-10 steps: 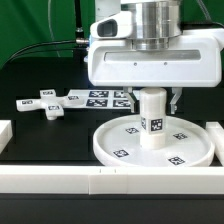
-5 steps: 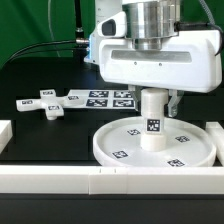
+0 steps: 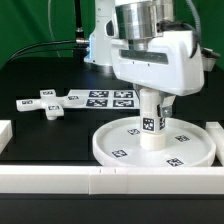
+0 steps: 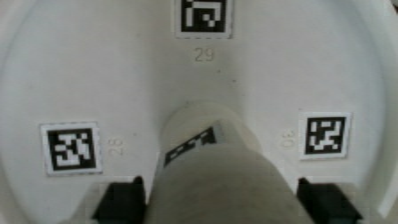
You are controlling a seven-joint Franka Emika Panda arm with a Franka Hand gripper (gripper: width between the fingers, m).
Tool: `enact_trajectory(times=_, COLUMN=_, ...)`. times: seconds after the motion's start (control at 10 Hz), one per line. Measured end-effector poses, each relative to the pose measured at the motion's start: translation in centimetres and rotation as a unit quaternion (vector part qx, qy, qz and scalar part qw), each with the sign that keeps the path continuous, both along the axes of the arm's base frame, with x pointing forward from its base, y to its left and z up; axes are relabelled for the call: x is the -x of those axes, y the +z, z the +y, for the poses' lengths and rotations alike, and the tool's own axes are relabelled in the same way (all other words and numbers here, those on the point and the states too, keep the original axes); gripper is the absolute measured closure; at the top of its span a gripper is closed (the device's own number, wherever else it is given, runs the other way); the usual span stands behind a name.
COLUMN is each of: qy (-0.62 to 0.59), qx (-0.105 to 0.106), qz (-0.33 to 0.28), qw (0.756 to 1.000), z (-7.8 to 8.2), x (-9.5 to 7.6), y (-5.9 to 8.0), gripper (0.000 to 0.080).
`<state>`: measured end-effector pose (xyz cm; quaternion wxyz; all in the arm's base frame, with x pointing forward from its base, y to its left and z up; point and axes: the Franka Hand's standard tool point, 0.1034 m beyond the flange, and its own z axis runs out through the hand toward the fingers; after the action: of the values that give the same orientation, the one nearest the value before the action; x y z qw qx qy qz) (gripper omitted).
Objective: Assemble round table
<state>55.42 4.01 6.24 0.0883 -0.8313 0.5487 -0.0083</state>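
The large round disc [image 3: 112,150] lies on the black table near the front rail. The short cylinder leg [image 3: 151,122] stands upright at its centre. My gripper [image 3: 153,101] comes straight down over the leg and is shut on its upper part. In the wrist view the leg [image 4: 217,160] fills the gap between the two black fingers [image 4: 121,198], and the tagged disc [image 4: 125,80] lies below it. My gripper [image 4: 219,200] holds both sides of the leg. The flat cross-shaped piece [image 3: 47,103] lies apart at the exterior view's left.
The marker board [image 3: 110,98] lies behind the disc. A long white rail [image 3: 60,180] runs along the front, with rail ends at the exterior view's left [image 3: 4,133] and right [image 3: 214,130]. A green backdrop stands behind.
My hand has turned about its vertical axis while staying over the leg. The leg and disc stay in the same spot.
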Motion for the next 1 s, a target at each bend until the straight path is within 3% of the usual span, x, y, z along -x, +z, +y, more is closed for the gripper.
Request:
enact_trajectory(times=0.5, qy=-0.213, qx=-0.046, qz=0.035, qw=0.975, z=0.6, x=0.3, y=-0.2, gripper=0.0390)
enact_trajectory(times=0.7, qy=-0.201, qx=-0.045, qz=0.034, qw=0.978, z=0.6, x=0.3, y=-0.3, gripper=0.0390)
enact_trajectory(times=0.8, qy=-0.155, qx=-0.036, qz=0.027, qw=0.987, z=0.8, x=0.3, y=-0.2, gripper=0.0232)
enact_trajectory(times=0.9, qy=-0.151, qx=-0.036, qz=0.027, qw=0.987, z=1.0, x=0.3, y=-0.2, gripper=0.0176)
enact_trajectory(times=1.0, qy=-0.132, qx=-0.035, qz=0.024, qw=0.990, z=1.2, x=0.3, y=-0.2, gripper=0.0176)
